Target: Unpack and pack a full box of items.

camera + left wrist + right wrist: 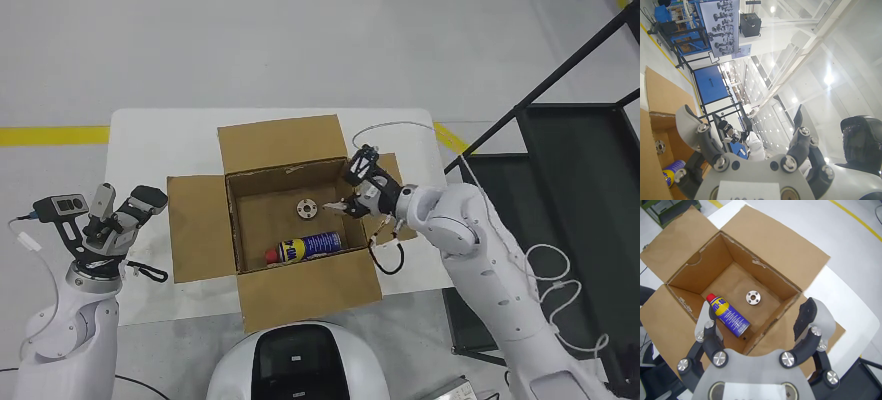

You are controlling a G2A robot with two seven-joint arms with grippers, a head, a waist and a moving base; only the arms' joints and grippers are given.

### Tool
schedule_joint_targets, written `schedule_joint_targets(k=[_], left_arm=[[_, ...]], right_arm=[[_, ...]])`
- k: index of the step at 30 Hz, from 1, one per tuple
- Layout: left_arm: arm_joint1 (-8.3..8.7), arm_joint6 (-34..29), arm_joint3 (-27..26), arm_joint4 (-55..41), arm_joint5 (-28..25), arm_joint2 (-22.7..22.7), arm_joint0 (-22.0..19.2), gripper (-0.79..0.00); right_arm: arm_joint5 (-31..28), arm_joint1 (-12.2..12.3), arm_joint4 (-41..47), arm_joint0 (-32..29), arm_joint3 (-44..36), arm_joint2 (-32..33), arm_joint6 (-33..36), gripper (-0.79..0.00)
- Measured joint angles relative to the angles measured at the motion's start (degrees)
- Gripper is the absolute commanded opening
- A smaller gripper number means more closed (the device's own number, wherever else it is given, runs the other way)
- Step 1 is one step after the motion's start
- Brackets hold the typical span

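White table (160,140) under the top view carries an open box (262,215), all four flaps spread flat. A can (305,246) lies on its side on the box floor near the wall nearest the robot. Its long axis runs along that wall, red cap toward the robot's left. A flange (306,208) lies flat mid-floor, apart from the can. The right gripper (345,207) hangs at the box's right rim. The left gripper (130,215) sits beyond the left flap, over the table's edge.

Left wrist view looks up at the ceiling. The left gripper (742,113) is spread wide and empty, with the flange (660,145) and can (671,170) at the frame's edge.

Right wrist view looks down into the box (734,285). The right gripper (757,309) is wide and empty, one finger over the can (728,315) near its cap, the other over the flap. Bare floor surrounds the flange (753,297).
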Motion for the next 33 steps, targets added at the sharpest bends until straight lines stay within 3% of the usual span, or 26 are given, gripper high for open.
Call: schedule_joint_targets(k=[9,26,33], left_arm=[[0.00,0.0,0.0,0.0,0.0,0.0,0.0,0.000],[0.00,0.0,0.0,0.0,0.0,0.0,0.0,0.000],[0.00,0.0,0.0,0.0,0.0,0.0,0.0,0.000]], right_arm=[[4.9,-3.5,-4.3,11.5,11.6,-17.0,2.0,0.000],[7.9,-4.1,-4.2,12.9,15.4,-18.0,0.5,0.000],[12.4,-7.1,-2.4,18.6,23.2,-25.0,4.0,0.000]])
